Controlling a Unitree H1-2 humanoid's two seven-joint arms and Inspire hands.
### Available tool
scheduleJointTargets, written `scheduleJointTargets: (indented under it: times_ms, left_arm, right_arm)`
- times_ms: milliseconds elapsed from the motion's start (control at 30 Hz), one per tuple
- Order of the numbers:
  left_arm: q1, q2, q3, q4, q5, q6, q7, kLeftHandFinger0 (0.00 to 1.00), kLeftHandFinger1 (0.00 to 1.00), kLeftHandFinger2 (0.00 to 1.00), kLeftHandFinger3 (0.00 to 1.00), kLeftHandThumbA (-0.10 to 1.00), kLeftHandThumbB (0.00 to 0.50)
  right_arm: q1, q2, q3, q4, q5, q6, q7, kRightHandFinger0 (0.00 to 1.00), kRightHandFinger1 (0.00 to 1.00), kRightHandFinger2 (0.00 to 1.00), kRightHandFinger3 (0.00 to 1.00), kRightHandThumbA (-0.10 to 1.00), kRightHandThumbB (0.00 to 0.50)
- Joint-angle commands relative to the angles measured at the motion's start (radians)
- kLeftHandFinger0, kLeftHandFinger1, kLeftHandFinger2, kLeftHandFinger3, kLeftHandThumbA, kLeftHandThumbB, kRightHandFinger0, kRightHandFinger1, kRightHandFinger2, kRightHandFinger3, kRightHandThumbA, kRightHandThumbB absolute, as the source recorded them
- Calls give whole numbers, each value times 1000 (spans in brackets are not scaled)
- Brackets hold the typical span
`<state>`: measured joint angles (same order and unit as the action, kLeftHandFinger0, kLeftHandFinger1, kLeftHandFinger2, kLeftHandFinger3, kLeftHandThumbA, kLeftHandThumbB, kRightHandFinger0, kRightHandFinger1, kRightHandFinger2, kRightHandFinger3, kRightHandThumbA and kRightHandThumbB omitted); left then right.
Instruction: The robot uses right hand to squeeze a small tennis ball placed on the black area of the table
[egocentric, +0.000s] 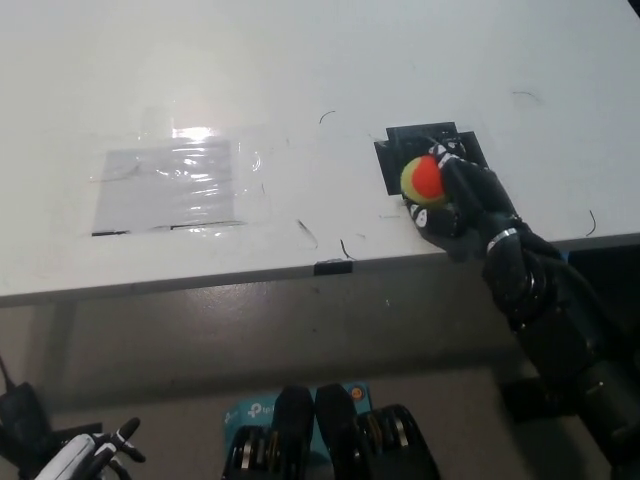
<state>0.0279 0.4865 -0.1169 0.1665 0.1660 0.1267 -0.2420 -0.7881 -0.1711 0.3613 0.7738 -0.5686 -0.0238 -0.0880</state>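
A small tennis ball (421, 179), yellow-green with an orange-red patch, sits in my black right hand (452, 196) at the near edge of the black area (400, 152) on the white table (300, 80). The black fingers wrap around the ball's right and lower sides, so the hand is shut on it. Whether the ball touches the table I cannot tell. My white left hand (92, 456) rests low at the bottom left, below the table edge, with its fingers apart.
A clear plastic sheet (175, 186) is taped flat on the table's left part. The table's front edge (330, 268) runs across the picture just below the hand. A teal box (248, 412) lies on the floor underneath.
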Motion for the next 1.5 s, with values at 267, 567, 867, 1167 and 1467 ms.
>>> scheduleJointTargets:
  times_ms: [267, 567, 867, 1167, 1467]
  left_arm:
    - [8, 19, 14, -17, 8, -54, -2, 210, 188, 404, 564, 1000, 500]
    - [50, 16, 31, -27, -9, -50, -4, 190, 173, 378, 500, 1000, 500]
    - [71, 3, 50, -22, -10, -67, 11, 180, 171, 383, 461, 1000, 500]
    - [111, -1, 59, -16, -4, -92, 13, 197, 171, 379, 481, 1000, 500]
    - [105, 1, 57, -24, 8, -87, 7, 167, 148, 374, 490, 1000, 500]
  right_arm:
    - [-30, 42, 53, 28, -113, -91, -277, 0, 203, 557, 143, -100, 85]
    - [63, -10, -2, -61, -65, -209, -326, 0, 24, 362, 269, -100, 208]
    - [112, 9, -198, -230, 49, -245, -380, 0, 0, 314, 210, -100, 268]
    - [183, 129, -424, -476, 261, -219, -366, 0, 0, 196, 107, -100, 241]
    - [273, 247, -497, -600, 399, -189, -306, 0, 0, 70, 0, -100, 223]
